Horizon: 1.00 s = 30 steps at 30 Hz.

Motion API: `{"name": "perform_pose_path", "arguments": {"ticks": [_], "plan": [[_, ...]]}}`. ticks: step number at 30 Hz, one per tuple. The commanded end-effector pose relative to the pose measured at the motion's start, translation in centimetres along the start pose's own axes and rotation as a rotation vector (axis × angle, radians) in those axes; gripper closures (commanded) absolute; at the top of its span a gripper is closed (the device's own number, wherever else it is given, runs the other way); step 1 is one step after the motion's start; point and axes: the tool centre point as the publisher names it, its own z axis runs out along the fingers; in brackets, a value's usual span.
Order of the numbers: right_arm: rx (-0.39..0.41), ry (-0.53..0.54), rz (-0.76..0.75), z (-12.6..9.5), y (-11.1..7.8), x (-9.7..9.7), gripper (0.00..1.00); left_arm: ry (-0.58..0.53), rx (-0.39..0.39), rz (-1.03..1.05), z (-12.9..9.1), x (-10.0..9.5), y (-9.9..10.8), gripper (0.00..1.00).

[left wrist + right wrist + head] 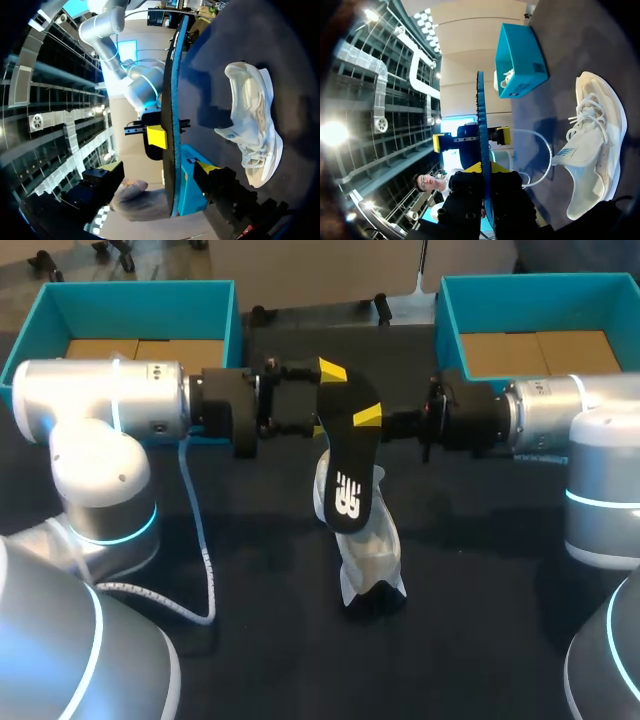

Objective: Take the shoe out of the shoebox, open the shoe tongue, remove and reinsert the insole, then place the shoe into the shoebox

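Note:
A black insole (350, 465) with a white logo is held upright in the air over the table's middle. My right gripper (386, 425) comes in from the right and is shut on the insole's (481, 125) upper edge, its own tips (484, 172) pressed to it. My left gripper (350, 393) stands open and straddles the top of the insole (170, 100), its yellow fingertips (157, 136) on either side. The white shoe (366, 552) (252, 130) (592, 145) lies on the dark table below, also visible beside the fingers.
Two teal shoeboxes stand at the back, one left (215, 300) and one right (450, 300). The box (520, 55) ahead of the right gripper holds another white shoe. A white cable (200, 550) trails across the table by my left arm.

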Motion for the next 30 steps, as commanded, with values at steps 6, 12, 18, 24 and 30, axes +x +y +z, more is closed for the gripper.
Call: {"name": "perform_pose_path", "arguments": {"ticks": [6, 12, 18, 24, 30], "plan": [[-0.007, 0.007, -0.007, 0.7, -0.2, 0.1, 1.00, -0.010, -0.001, -0.021, 1.3, 1.1, -0.2, 0.57], [-0.007, 0.009, -0.008, 0.7, -0.1, 0.1, 1.00, -0.012, -0.004, -0.035, 1.7, 1.3, -0.2, 0.70], [-0.006, 0.004, -0.009, 0.7, 0.0, 0.2, 1.00, -0.017, -0.003, -0.035, 2.1, 1.2, -0.5, 0.73], [-0.007, 0.001, -0.012, 0.6, 0.1, 0.2, 1.00, -0.018, 0.002, -0.044, 2.3, 1.5, -0.7, 0.80], [-0.006, 0.002, -0.010, 0.5, 0.1, 0.2, 1.00, -0.013, -0.003, -0.047, 2.5, 1.6, -0.8, 0.96]]}}
